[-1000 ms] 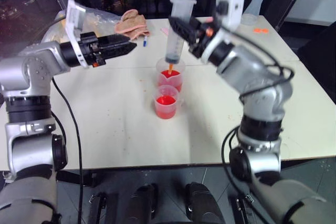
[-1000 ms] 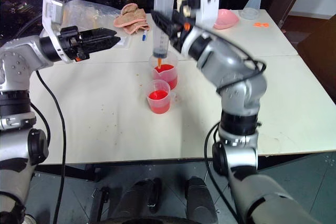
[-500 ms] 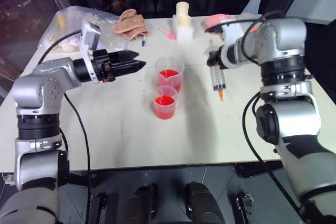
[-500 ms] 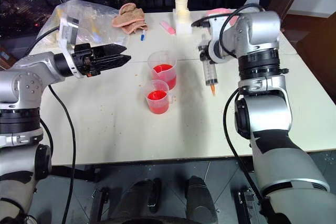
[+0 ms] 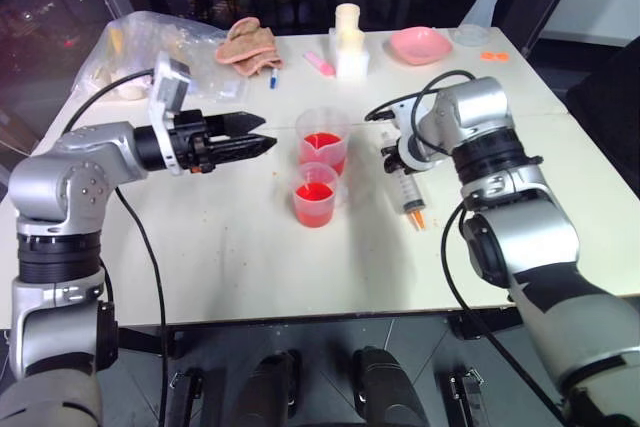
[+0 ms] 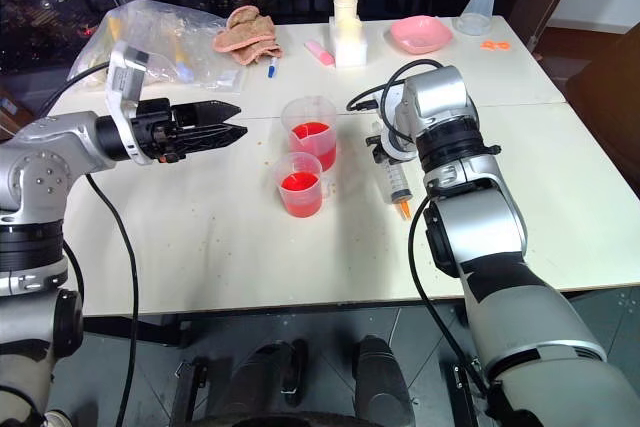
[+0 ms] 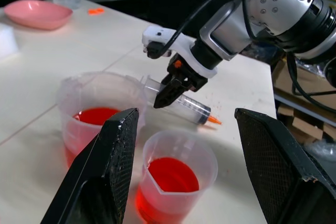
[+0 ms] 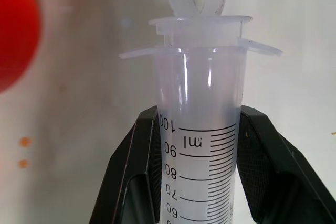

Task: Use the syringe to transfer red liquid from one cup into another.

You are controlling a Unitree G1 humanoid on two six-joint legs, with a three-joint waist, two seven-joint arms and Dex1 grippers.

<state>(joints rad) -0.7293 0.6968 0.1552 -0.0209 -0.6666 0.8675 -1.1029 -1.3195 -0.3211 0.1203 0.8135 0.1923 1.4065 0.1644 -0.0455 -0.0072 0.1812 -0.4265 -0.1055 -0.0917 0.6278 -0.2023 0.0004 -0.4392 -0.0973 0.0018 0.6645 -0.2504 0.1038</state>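
Your right gripper (image 7: pixel 176 80) is clamped on the syringe (image 5: pixel 411 185), holding it by the barrel near the flange end. The barrel slants down toward the tabletop (image 5: pixel 230 257), orange tip nearly touching it, just to the right of the 2 cups. That low, tilted hold reads as you laying the syringe down beside the cups, not drawing or dispensing. The barrel looks empty and the plunger sits pushed in.

Your left gripper (image 5: pixel 245 142) hangs with its fingers spread wide, holding nothing, level and aimed at the cups from their left, probably on standby to steady one.

Both cups hold red liquid (image 5: pixel 315 192): the far cup (image 5: pixel 322 142) and the near cup (image 5: pixel 316 194) stand touching or nearly so.

On the barrel you can read "ml" and a printed scale: 100, 90, 80, 70, 60.
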